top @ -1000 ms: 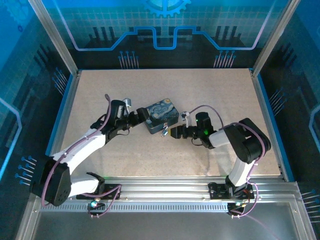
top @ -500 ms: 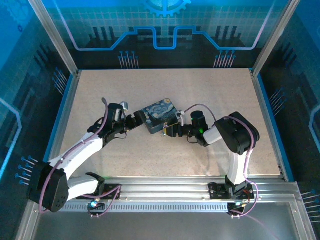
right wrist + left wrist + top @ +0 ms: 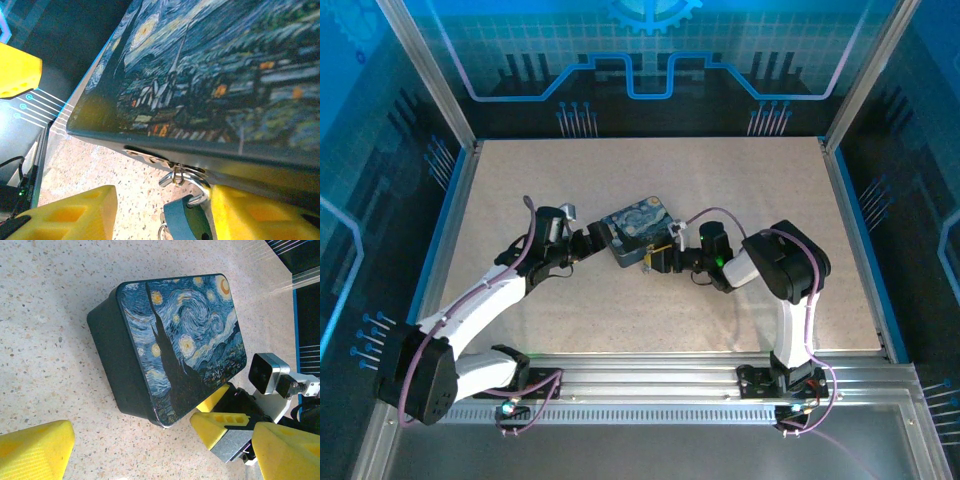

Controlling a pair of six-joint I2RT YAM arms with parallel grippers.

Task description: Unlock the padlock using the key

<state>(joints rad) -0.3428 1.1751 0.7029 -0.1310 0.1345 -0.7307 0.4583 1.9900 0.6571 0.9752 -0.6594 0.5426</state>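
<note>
The padlock, a small dark body with a silver shackle, hangs from the hasp on the front wall of the starry-night tin box. My right gripper is open around it. The right fingertip lies against the shackle and the left fingertip stands well clear. A tiny metal ring shows just below the padlock; I cannot make out the key. From above, the right gripper is at the box's near edge beside the padlock. My left gripper is open at the box's left end.
The box sits mid-table on speckled beige board. Blue rails and aluminium posts fence the sides. The right arm's purple cable arcs over the arm itself. Both arms crowd the box from left and right.
The right arm has swung left and closed in on the box's front, bringing its fingers around the padlock. The left arm shifted slightly and stays at the box's left end.
</note>
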